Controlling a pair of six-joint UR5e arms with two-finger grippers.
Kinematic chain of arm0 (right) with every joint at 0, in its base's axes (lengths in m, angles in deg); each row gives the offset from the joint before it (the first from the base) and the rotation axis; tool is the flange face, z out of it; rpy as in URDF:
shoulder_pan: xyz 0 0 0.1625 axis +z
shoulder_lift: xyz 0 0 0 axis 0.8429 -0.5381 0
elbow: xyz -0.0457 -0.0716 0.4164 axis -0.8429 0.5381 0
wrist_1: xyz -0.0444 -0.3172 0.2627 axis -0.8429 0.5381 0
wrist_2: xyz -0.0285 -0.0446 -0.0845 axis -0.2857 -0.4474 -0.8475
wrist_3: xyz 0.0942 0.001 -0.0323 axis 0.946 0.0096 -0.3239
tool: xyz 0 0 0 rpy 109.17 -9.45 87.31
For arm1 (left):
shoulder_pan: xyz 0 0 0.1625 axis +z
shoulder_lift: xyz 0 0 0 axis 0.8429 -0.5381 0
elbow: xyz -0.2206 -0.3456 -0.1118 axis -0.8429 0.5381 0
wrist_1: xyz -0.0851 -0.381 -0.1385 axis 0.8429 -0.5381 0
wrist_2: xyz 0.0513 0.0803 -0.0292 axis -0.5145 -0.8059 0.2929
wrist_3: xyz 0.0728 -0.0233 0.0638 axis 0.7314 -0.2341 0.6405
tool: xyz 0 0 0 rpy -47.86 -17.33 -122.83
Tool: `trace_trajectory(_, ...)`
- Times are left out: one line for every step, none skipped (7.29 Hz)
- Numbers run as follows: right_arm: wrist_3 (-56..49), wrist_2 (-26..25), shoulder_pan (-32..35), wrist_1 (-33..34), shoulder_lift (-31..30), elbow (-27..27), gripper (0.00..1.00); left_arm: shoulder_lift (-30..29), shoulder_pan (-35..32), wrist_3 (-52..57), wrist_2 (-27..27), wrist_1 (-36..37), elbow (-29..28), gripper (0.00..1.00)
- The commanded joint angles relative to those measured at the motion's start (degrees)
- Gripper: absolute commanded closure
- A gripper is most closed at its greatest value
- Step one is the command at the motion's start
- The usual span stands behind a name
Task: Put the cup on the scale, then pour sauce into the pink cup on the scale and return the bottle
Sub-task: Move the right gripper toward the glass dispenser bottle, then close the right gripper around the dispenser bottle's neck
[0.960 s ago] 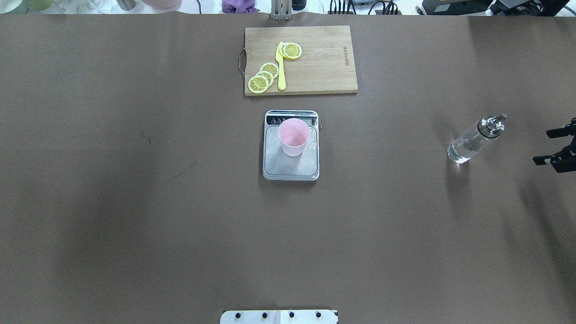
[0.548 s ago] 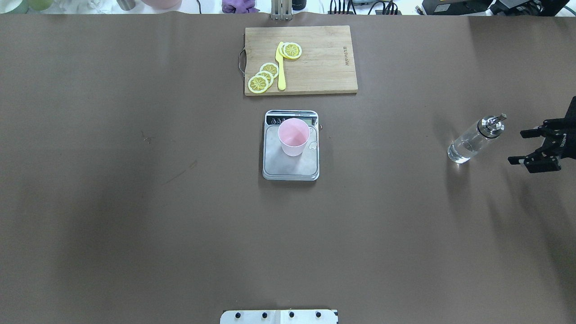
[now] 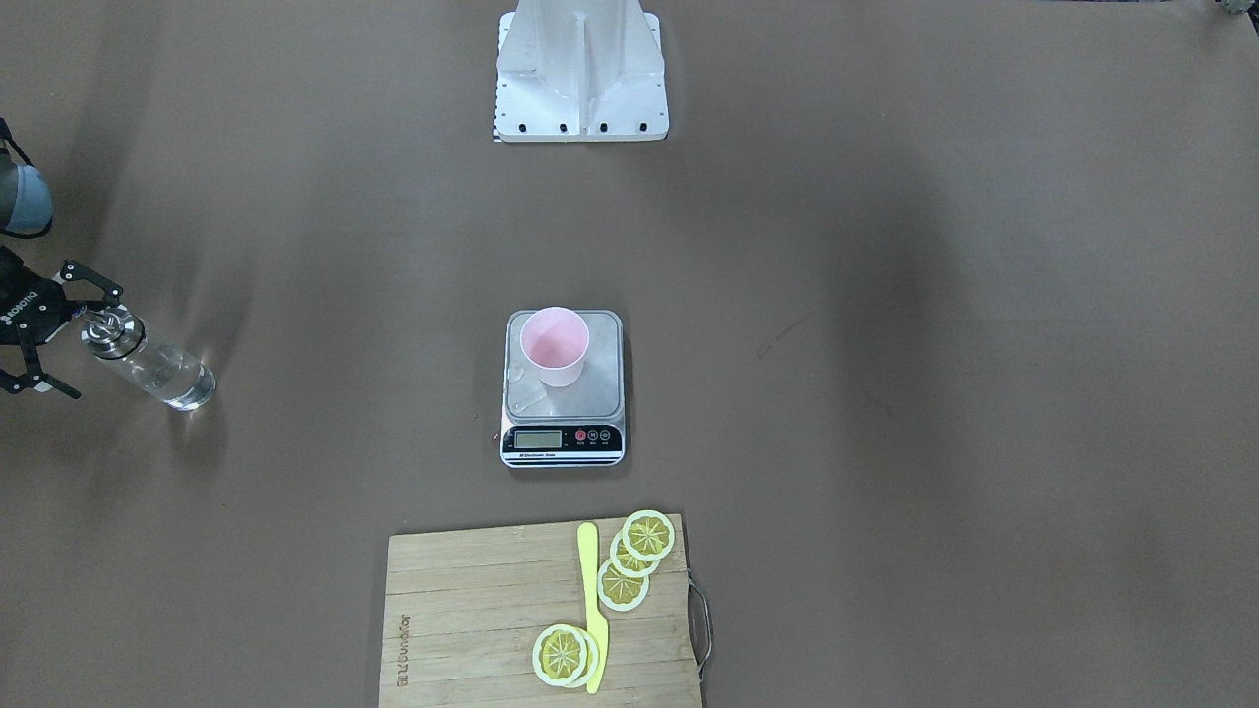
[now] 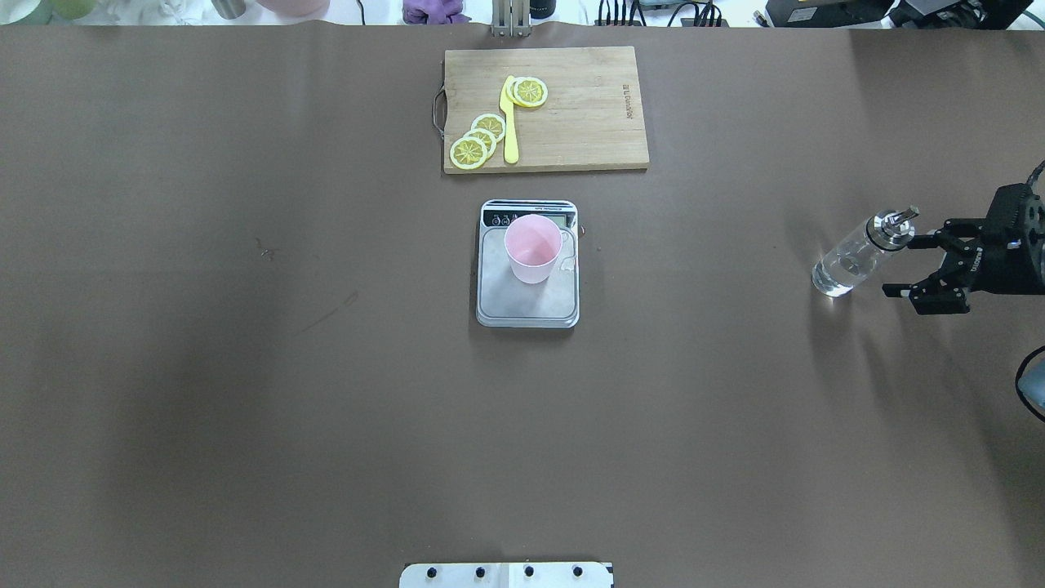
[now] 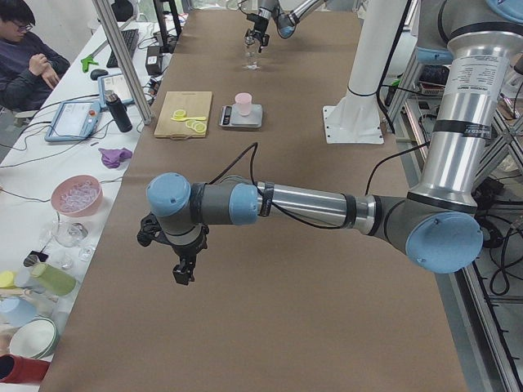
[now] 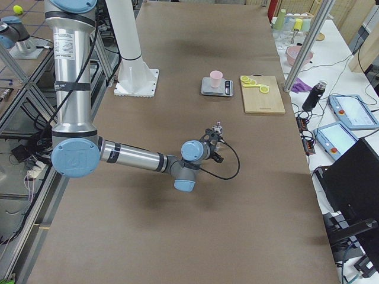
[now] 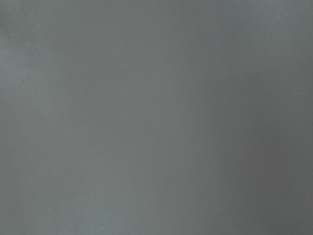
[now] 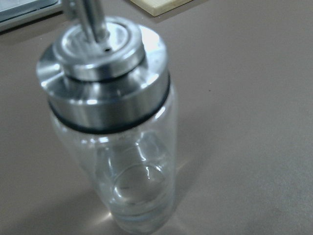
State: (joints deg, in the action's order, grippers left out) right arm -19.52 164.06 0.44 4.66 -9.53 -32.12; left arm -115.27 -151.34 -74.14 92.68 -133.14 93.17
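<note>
1. The right tool [image 4: 898, 265] has its fingers spread wide and holds nothing.
2. The bottle [image 4: 849, 261] stands upright on the worktop [image 4: 245, 367] directly in front of this tool. Its metal spout cap is very near the tool's fingertips. I cannot tell if they touch.
3. In the right wrist view the bottle fills much of the left half of the picture. A little clear sauce [image 8: 139, 196] lies at its bottom.
4. The cup [image 4: 532, 249] stands upright on the scale [image 4: 526, 306], well apart from the right tool, beyond the bottle.
5. The left tool [image 5: 163, 251] hangs above bare worktop, far from the cup, the scale and the bottle. Its fingers are spread wide.
</note>
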Motion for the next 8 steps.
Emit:
trace_trajectory(0.9,-1.4,-1.4,-1.8,1.8,1.7,0.01,0.0,0.0,0.0,0.0,0.0,0.0,0.02)
trace_trajectory(1.0,-1.5,-1.7,-1.8,2.2,1.7,0.01,0.0,0.0,0.0,0.0,0.0,0.0,0.02)
trace_trajectory(2.2,-2.9,-2.7,-1.8,3.0,1.8,0.01,0.0,0.0,0.0,0.0,0.0,0.0,0.02)
trace_trajectory(2.4,-4.6,-4.2,-1.8,3.6,2.0,0.01,0.0,0.0,0.0,0.0,0.0,-0.1,0.02)
trace_trajectory(2.4,-4.7,-4.4,-1.9,3.7,2.0,0.01,0.0,0.0,0.0,0.0,0.0,-0.2,0.02)
trace_trajectory(2.4,-4.6,-4.5,-2.3,3.7,2.0,0.01,0.0,0.0,0.0,0.0,0.0,-0.1,0.02)
trace_trajectory(2.6,-4.7,-4.7,-2.8,3.7,2.0,0.01,0.0,0.0,0.0,0.0,0.0,-0.1,0.02)
trace_trajectory(3.3,-4.7,-5.0,-3.2,3.7,2.0,0.01,0.0,0.0,0.0,0.0,0.0,-0.1,0.02)
